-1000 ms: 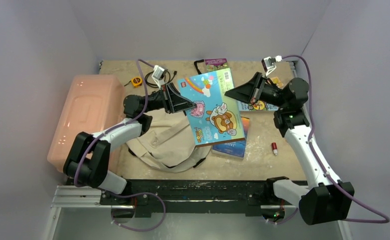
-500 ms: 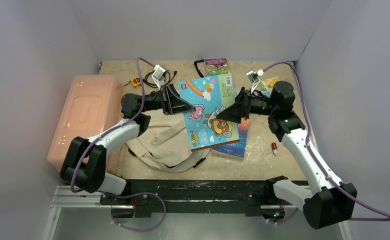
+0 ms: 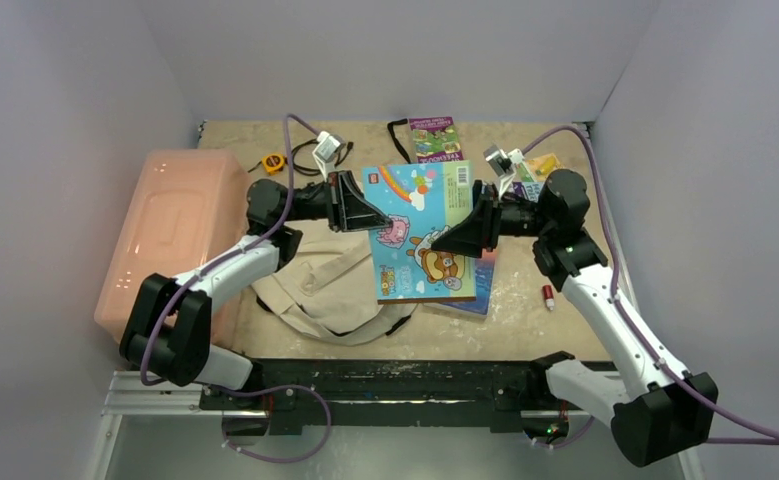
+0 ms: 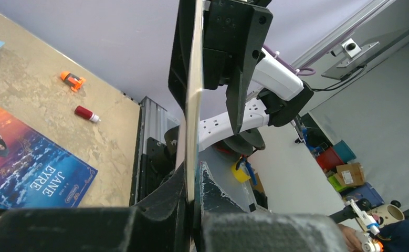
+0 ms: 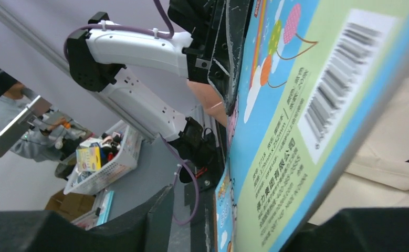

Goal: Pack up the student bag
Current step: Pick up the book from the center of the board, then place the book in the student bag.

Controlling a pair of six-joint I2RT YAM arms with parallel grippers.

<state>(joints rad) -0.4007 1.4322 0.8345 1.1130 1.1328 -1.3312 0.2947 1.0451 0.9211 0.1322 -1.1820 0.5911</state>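
The picture book (image 3: 415,200) hangs above the surface (image 3: 515,310) between the two arms, probably so it can be steadied and turned before it goes into the student bag (image 3: 330,285). The bag lies slumped at the book's 7 o'clock, between the book and the pink bin (image 3: 170,230), and its opening is not clearly presented.

The left end effector (image 3: 373,213) is clamped narrowly on the book's 9 o'clock edge. The right end effector (image 3: 443,240) reaches in at 3 o'clock.

The left wrist view shows the book edge-on, pinched tight, and a Jane Eyre paperback (image 4: 39,173) lying flat beneath, which the top view mostly hides. The right wrist view shows the barcode (image 5: 344,89) on the cover and the right arm's fingers (image 5: 155,226) straddling the book with a gap on one side. That grip has not closed yet.
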